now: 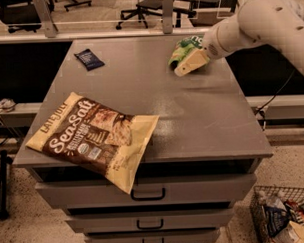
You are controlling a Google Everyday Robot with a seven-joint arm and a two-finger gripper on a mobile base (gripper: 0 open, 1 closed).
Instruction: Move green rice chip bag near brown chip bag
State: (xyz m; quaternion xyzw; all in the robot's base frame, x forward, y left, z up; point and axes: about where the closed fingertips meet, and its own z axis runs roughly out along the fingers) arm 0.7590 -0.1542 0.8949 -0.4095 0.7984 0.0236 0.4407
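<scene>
The gripper (189, 65) sits by the back edge of the worktop (202, 121), towards the right, against the green rice chip bag (181, 47). I cannot tell if it grips. The brown chip bag (92, 135) lies on the front left corner.

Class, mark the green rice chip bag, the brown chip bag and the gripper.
green rice chip bag (181, 48): camera view, visible green front
brown chip bag (87, 138): camera view, dark printed middle
gripper (186, 67): camera view, its tip, by the green bag
</scene>
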